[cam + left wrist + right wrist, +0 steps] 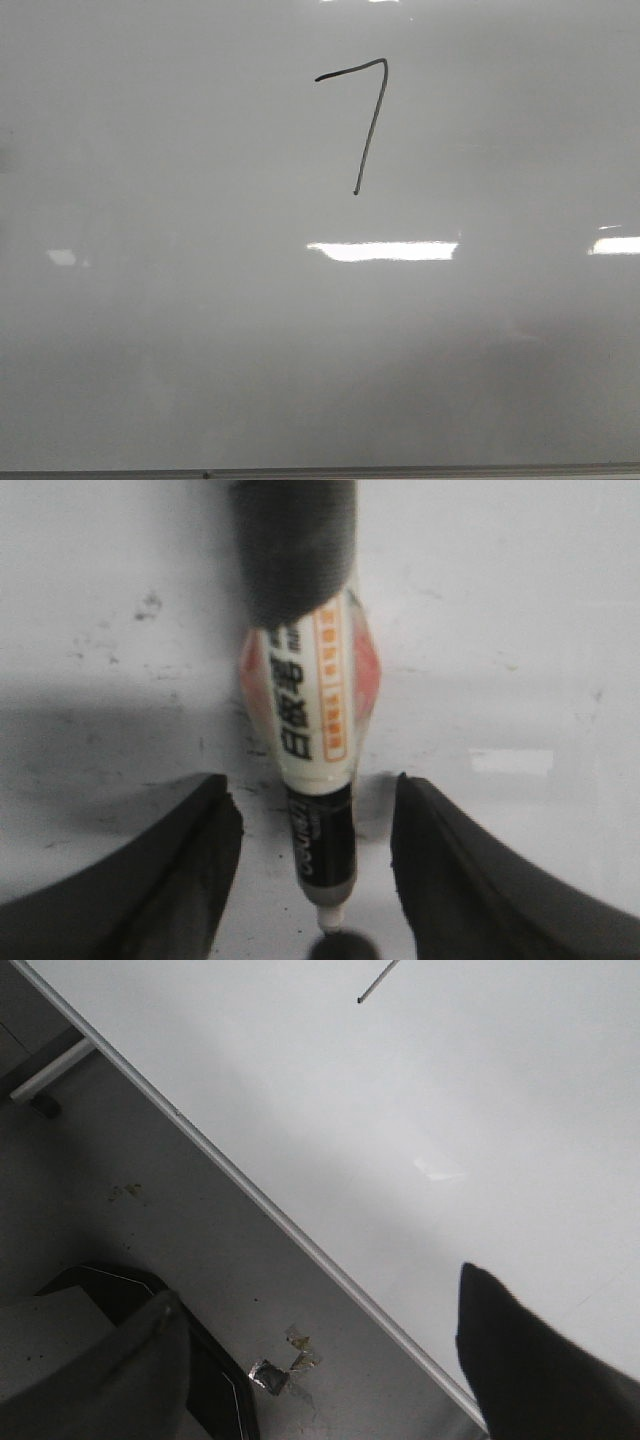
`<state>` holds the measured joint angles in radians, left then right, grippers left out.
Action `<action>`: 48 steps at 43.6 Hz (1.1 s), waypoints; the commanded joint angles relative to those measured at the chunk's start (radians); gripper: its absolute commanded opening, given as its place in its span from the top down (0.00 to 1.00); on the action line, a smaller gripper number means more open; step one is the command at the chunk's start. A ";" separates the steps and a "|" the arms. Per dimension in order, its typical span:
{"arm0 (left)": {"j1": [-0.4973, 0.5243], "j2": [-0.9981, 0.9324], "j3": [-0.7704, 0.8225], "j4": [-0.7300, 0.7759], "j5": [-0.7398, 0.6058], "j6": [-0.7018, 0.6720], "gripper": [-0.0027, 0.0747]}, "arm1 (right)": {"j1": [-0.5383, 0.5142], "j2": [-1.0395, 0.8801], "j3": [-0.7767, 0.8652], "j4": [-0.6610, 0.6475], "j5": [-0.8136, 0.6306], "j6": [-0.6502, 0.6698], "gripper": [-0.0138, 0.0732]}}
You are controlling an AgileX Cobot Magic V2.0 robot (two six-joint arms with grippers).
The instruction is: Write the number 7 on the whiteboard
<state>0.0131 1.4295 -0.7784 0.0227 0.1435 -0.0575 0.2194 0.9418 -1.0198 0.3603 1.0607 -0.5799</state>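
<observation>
Here, number 7 (pixel 364 120) on the whiteboard (pixel 150 350); left fingers (pixel 150 880) apart around a marker (pixel 315 730), right fingers (pixel 520 1360) wide, empty.

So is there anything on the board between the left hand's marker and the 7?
Nothing visible. In the front view the whiteboard around the 7 holds only glare. The left hand has the marker between its fingers, over bare board.

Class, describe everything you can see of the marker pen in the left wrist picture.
The white-barrelled marker pen has a dark cap-like end, black Chinese characters, orange label panels, a black collar and a small pale tip. It points down toward the glossy pale whiteboard, along the midline between the left claw's dark fingers, which stand spread apart and clear of it.
</observation>
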 commanded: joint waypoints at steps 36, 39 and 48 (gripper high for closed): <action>-0.230 -0.650 -0.113 0.009 0.533 0.044 0.42 | -0.006 -0.299 0.069 -0.360 -0.033 0.598 0.18; -0.259 -0.713 -0.094 0.009 0.570 0.044 0.42 | -0.006 -0.334 0.097 -0.360 -0.047 0.598 0.18; -0.282 -0.852 -0.030 0.002 0.604 0.044 0.42 | -0.006 -0.371 0.119 -0.360 -0.050 0.598 0.18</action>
<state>-0.2595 0.6124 -0.8031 0.0306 0.8043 -0.0124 0.2194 0.5716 -0.8806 0.0123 1.0833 0.0146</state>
